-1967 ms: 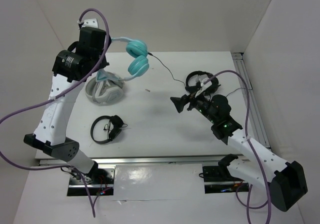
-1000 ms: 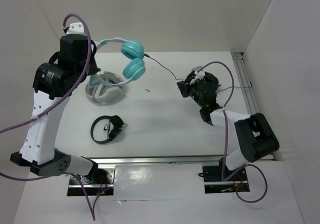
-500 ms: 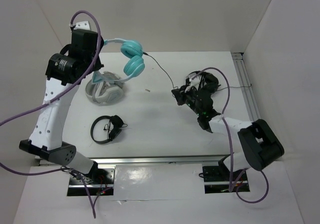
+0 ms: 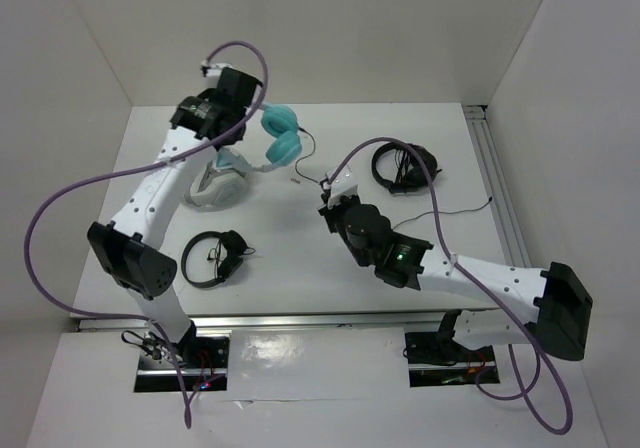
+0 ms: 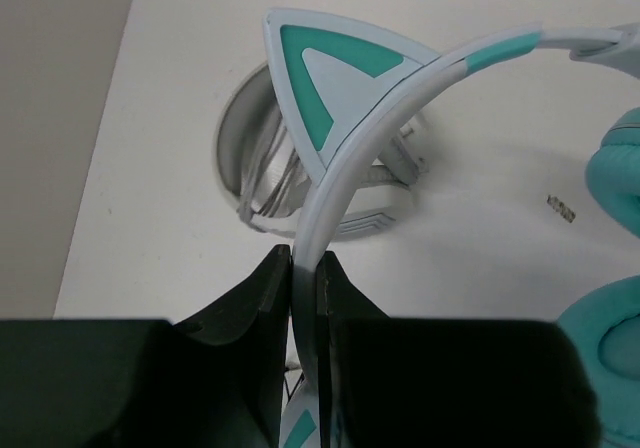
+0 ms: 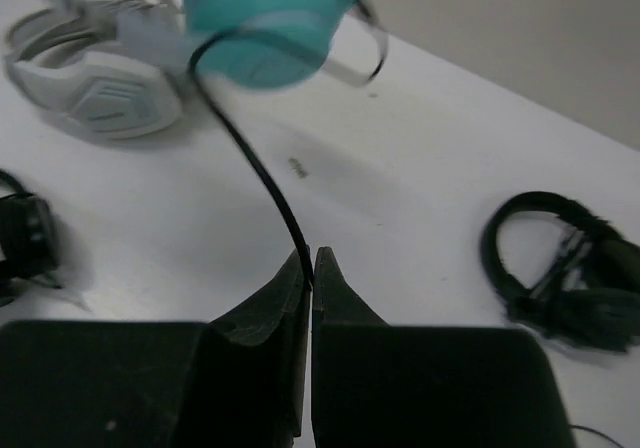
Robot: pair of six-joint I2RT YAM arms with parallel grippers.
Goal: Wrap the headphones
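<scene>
Two pinches: left gripper (image 5: 303, 263) holds teal cat-eared headphones (image 4: 284, 148) by headband.
Right gripper (image 6: 308, 263): just closed on thin black cable (image 6: 255, 163); winding looks ready.

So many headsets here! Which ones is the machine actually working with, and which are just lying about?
In use: teal cat-eared headphones with white headband, their thin black cable, left pincer, right pincer.
Lying about: grey-white plastic headset, black headphones back right, black headphones front left.

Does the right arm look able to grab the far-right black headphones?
Probably not: the right gripper is shut on the cable of the teal headphones; otherwise nothing blocks the black headphones.
</scene>
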